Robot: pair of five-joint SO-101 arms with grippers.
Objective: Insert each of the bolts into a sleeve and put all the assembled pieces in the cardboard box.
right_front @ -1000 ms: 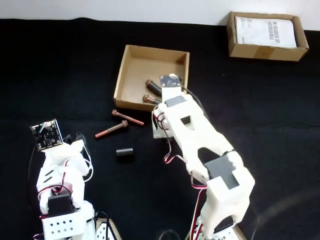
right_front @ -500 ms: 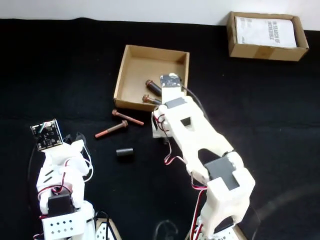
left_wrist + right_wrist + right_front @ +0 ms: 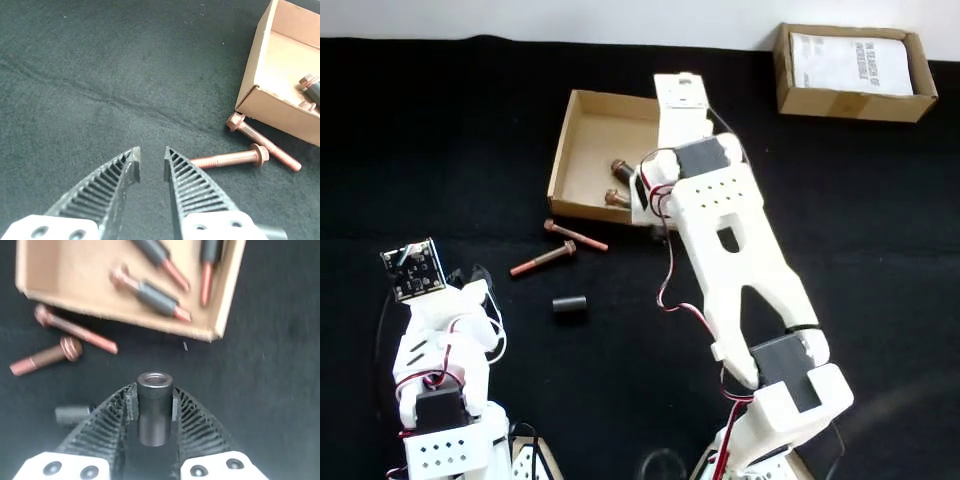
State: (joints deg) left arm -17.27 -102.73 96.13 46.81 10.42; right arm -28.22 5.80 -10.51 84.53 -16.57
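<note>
Cardboard box (image 3: pixel 65 270) holds assemblies (image 3: pixel 150 294); right end effector (image 3: pixel 154 391) grips sleeve (image 3: pixel 154 415), left end effector (image 3: pixel 152 156) ajar

In the high view the right arm (image 3: pixel 720 205) covers one wall of the cardboard box (image 3: pixel 558 165) and part of the assembled pieces (image 3: pixel 623 173) inside it.

the only print in sight sits on a white sheet (image 3: pixel 850 62) lying flat inside a shallow cardboard tray (image 3: pixel 855 106) at the far right corner of the black worktop (image 3: pixel 450 120), seen from the high view. a dark heading line runs along one short edge of the sheet, with pale grey blocks of finer print beside it. the larger letters read "IN SEARCH OF INCREDIBLE". no other lettering, number or sign can be read.
</note>
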